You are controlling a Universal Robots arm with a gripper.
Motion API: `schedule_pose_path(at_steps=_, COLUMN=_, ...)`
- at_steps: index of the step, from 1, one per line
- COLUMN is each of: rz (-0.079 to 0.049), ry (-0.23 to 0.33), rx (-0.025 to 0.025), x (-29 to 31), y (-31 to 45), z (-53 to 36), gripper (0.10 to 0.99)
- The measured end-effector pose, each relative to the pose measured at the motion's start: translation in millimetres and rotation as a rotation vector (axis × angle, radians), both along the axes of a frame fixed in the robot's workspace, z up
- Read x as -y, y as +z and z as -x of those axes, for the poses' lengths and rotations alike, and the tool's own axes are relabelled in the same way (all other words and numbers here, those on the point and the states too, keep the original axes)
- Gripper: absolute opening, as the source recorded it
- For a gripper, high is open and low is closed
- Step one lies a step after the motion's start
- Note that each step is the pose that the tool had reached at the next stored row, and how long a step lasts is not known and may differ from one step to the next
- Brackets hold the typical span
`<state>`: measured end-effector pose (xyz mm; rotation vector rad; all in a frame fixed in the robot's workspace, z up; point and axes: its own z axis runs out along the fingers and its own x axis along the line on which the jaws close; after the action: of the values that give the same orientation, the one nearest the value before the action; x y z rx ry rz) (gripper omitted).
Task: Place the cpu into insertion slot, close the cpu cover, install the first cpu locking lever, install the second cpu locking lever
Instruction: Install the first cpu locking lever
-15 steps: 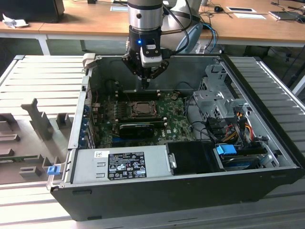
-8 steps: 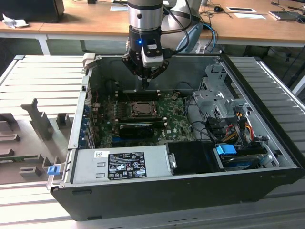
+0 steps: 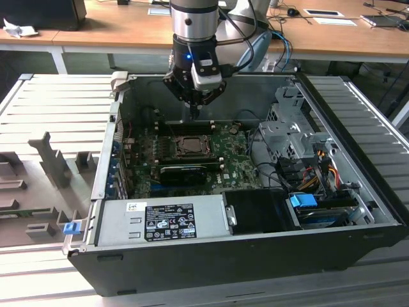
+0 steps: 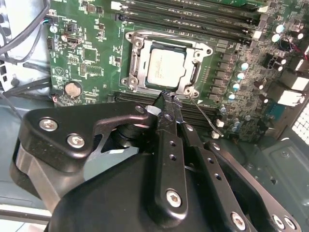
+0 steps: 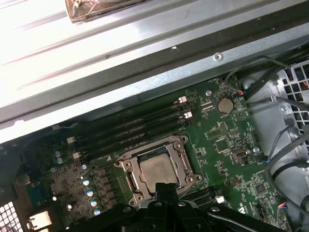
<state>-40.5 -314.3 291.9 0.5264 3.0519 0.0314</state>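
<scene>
- Tool (image 4: 169, 99) has its fingers pressed together, narrow, with nothing seen between them; the tips hover well above the insertion slot (image 4: 129, 83).
- The cpu (image 4: 166, 67) lies flat inside this slot, with the cpu cover (image 4: 136, 60) down around it.
- A thin wire lever (image 4: 203, 114) begins at one corner of the slot, well below the tips, and runs slanting away from that same corner.
</scene>
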Motion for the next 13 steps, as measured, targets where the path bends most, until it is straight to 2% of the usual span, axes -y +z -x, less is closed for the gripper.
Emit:
schedule_pose_path(at_steps=10, rz=0.000, ry=0.058, rx=0.0000, x=0.0, y=0.0, z=0.0, gripper=0.106)
schedule_pose_path(at_steps=13, rz=0.000, ry=0.097, rx=-0.0001, x=0.0, y=0.0, z=0.0, gripper=0.106)
